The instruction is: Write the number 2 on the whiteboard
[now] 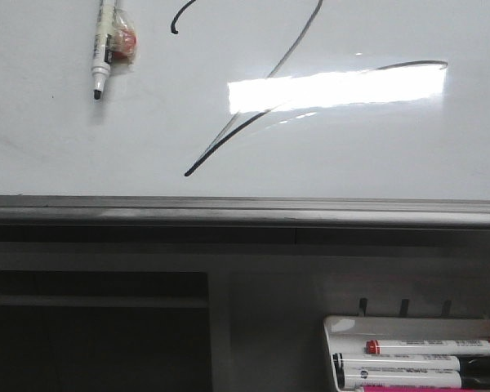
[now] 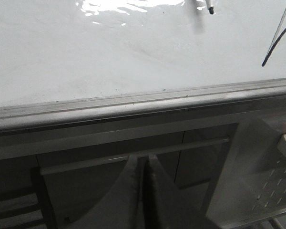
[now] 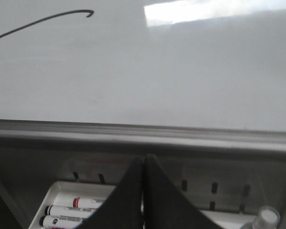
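The whiteboard [image 1: 82, 147] fills the upper part of the front view, glossy white with a grey metal edge and a bright reflected light. The number 2 [image 1: 253, 114] is drawn on it in thin black line: a hook, a long diagonal and a tail sweeping right. Its tail shows in the right wrist view [image 3: 43, 21], its corner in the left wrist view [image 2: 271, 47]. A black marker [image 1: 103, 49] lies uncapped on the board at the upper left. My left gripper [image 2: 143, 160] is shut and empty below the board's edge. My right gripper [image 3: 144, 160] is shut and empty over the marker tray.
A small white tray [image 1: 343, 327] with a red-capped marker [image 1: 433, 347] and black-capped markers [image 1: 400, 371] sits at the lower right below the board; it also shows in the right wrist view [image 3: 57, 191]. A small red and clear object [image 1: 124, 42] lies beside the loose marker.
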Controlling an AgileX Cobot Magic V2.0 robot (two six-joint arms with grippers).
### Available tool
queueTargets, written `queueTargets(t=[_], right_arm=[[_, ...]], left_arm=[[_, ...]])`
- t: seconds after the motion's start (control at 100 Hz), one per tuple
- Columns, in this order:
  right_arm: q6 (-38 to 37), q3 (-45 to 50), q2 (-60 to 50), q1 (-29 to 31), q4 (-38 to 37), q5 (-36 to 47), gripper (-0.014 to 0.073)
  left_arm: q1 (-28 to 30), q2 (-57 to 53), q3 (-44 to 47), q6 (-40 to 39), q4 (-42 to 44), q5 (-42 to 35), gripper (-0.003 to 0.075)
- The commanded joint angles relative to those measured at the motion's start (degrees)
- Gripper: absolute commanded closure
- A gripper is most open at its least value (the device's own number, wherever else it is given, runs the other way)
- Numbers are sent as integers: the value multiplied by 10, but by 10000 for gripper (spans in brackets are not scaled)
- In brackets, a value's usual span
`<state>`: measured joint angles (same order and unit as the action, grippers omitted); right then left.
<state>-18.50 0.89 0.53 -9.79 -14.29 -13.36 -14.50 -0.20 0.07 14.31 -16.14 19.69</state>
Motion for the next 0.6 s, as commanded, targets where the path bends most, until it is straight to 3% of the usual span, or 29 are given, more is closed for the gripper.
queueTargets(t=[0.0,0.11,0.59], right_arm=[[-29,12,-15,8,-24,-7,665],[-29,14,-22,9,-21,-47,665],[-29,14,-22,9,-19,-36,665]], left_arm=[[1,-15,6,-6,-9,-27,741],[1,-15,6,-6,-9,-27,741],[1,-15,6,-6,-9,-27,741]])
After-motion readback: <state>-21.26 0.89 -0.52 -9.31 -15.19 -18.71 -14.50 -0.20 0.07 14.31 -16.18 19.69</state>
